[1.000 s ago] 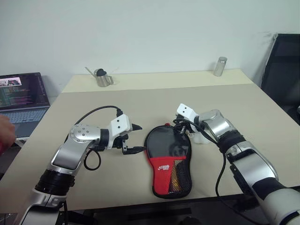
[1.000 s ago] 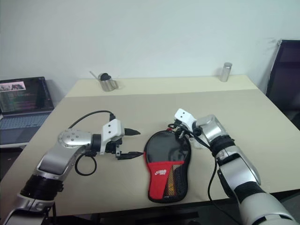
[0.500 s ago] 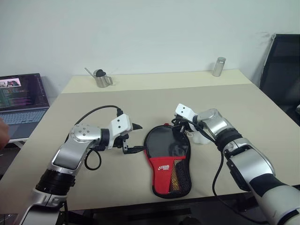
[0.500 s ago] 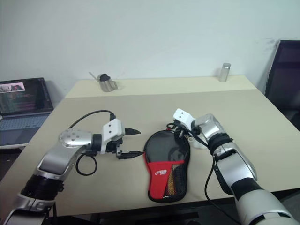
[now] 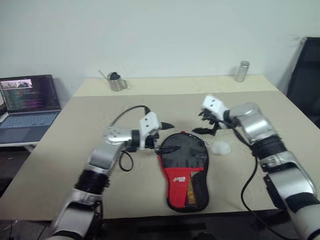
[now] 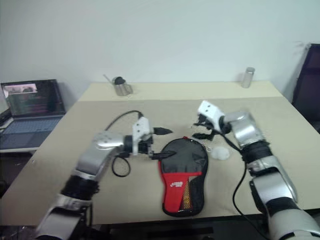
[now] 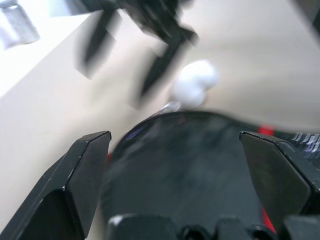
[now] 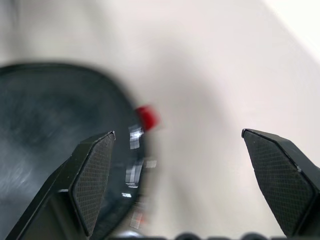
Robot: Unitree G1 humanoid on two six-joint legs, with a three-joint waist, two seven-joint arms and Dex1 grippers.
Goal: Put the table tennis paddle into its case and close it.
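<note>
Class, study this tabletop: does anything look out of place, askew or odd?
One oddity: a small white lump lies on the table just right of the case, attached to it by a small chain; what it is cannot be told. The case itself lies flat.

One case [image 5: 186, 169], one laptop [image 5: 30, 102], one metal cup [image 5: 117, 82], one metal canister [image 5: 242, 71], one white blob [image 5: 220, 147], two grippers: left [image 5: 168, 137], right [image 5: 202, 123].

On the beige bench [image 5: 150, 197] we list: a small metal pitcher [image 5: 117, 82] at the far edge; a metal cylinder [image 5: 242, 71] at the far corner; a white crumpled lump [image 5: 220, 147]. Beside the bench we note an open laptop [image 5: 29, 107] and a black chair [image 5: 306, 80].
</note>
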